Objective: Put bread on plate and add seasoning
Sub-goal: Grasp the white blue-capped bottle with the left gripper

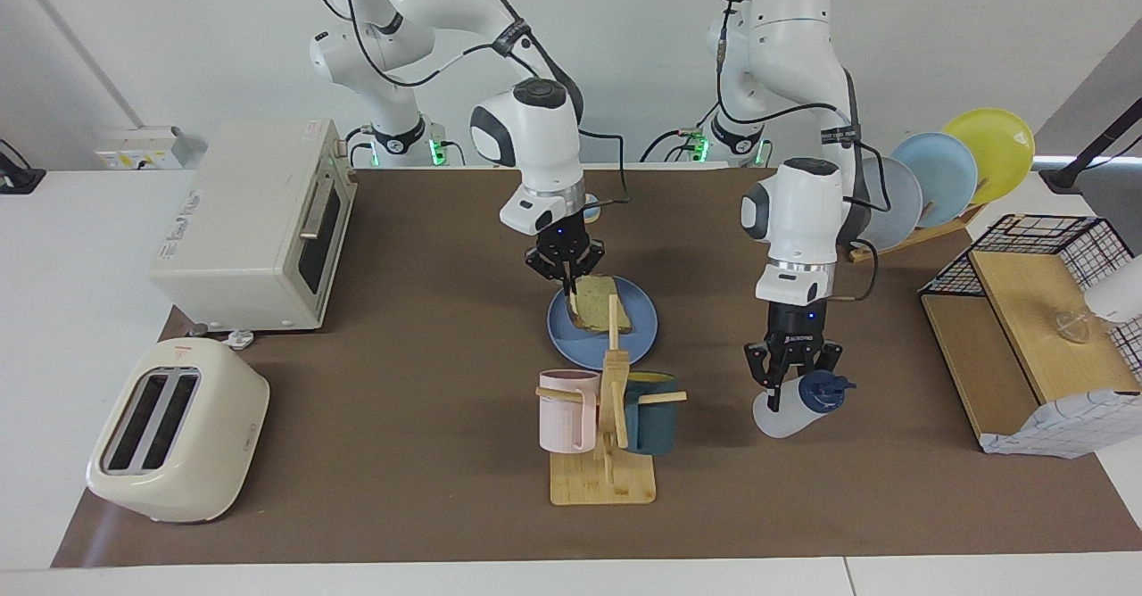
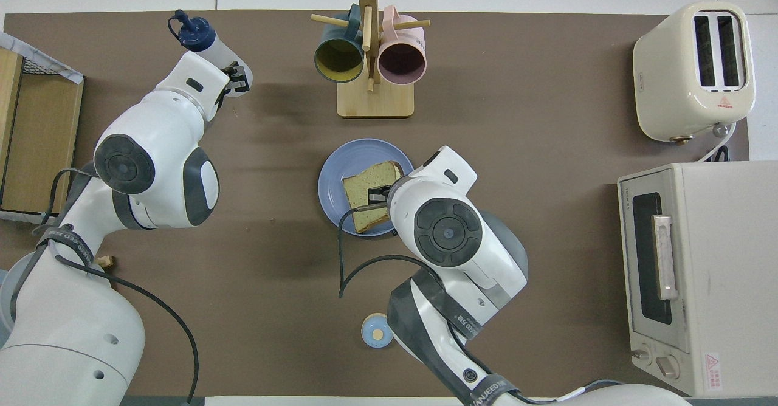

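Right jaws (image 1: 566, 277) pinch the square tan toast slice (image 1: 599, 302) held over the round periwinkle plate (image 1: 644, 329); left jaws (image 1: 792, 380) clamp the tilted translucent navy-capped bottle (image 1: 797, 407)

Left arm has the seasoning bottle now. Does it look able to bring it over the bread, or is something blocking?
Probably not yet. The left gripper holds the seasoning bottle clear of the mug rack, but the right gripper is at the bread over the plate, crowding that spot.

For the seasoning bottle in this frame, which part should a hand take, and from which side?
Take the seasoning bottle at its translucent body below the navy cap, coming from above. It is tilted, cap away from the left gripper, and its round body suits two fingers. The left hand grips it there.
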{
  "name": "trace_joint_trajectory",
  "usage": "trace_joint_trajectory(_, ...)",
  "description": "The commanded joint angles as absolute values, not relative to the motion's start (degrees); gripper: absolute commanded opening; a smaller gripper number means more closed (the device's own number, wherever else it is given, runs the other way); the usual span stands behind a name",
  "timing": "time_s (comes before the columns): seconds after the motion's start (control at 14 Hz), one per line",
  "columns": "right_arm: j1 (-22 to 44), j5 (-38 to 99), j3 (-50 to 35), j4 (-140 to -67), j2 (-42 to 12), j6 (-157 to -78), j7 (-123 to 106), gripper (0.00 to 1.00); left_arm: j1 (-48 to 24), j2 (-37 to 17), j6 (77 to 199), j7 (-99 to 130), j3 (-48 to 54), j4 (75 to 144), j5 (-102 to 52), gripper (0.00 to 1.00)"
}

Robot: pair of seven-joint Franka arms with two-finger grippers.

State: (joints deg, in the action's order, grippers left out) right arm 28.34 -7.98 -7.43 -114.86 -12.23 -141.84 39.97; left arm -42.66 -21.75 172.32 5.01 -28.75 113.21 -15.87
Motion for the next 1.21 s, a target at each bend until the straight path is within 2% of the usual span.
trace_joint_trajectory(0.0, 27.2, -7.9, -7.9, -117.8, -10.0, -141.8, 40.9, 0.0, -41.7, -19.3, 162.8, 4.0, -28.9, 109.7, -14.5, 0.0)
trace_joint_trajectory(0.28, 26.5, -7.9, -7.9, -120.0, -9.3, -142.3, 41.7, 0.0, -38.2, -16.3, 147.8, -9.1, -28.8, 104.0, -13.4, 0.0)
trace_joint_trajectory(1.14, 25.2, -7.8, -8.0, -123.6, -8.7, -147.1, 45.4, 0.0, -35.4, -2.2, 116.9, -37.9, -28.8, 103.6, -12.2, 0.0)
